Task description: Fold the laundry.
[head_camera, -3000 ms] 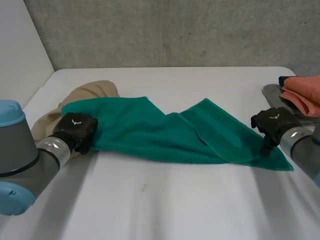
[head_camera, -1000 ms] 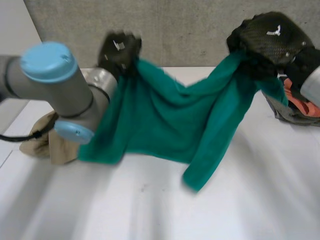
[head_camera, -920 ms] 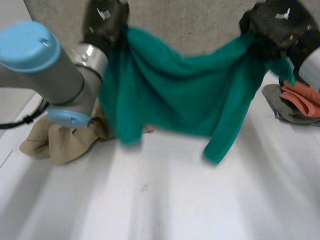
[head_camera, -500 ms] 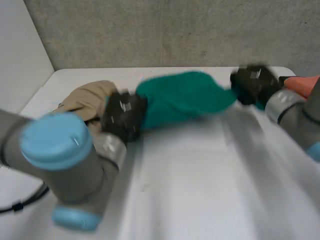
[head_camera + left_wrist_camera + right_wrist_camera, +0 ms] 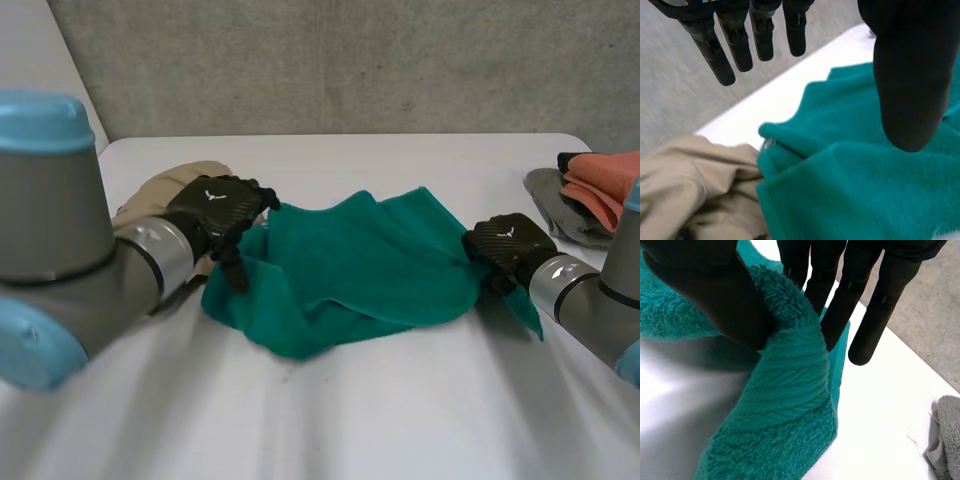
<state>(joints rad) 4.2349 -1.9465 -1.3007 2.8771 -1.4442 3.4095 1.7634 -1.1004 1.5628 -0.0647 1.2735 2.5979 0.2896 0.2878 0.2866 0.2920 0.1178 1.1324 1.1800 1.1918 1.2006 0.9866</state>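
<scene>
A green towel [image 5: 350, 265] lies crumpled in the middle of the white table [image 5: 400, 420]. My left hand [image 5: 222, 208] hovers at the towel's left edge with straight fingers [image 5: 722, 47] spread apart from the thumb [image 5: 912, 85], nothing between them; the green towel [image 5: 855, 185] lies just under it. My right hand [image 5: 508, 246] is at the towel's right end. There the thumb [image 5: 715, 300] and fingers [image 5: 840, 295] pinch a fold of the green towel [image 5: 785, 390], whose corner hangs down from the grip.
A beige garment [image 5: 165, 190] is bunched at the left, right beside the towel and my left hand; the beige garment [image 5: 690, 190] touches the towel's edge. A pile of orange and grey cloths [image 5: 590, 195] sits at the table's right edge. A grey cloth [image 5: 945, 440] lies past my right hand.
Both hands swung the towel up, then down onto the table, where it now lies bunched. My left hand has let go and opened; my right hand still pinches its end.
</scene>
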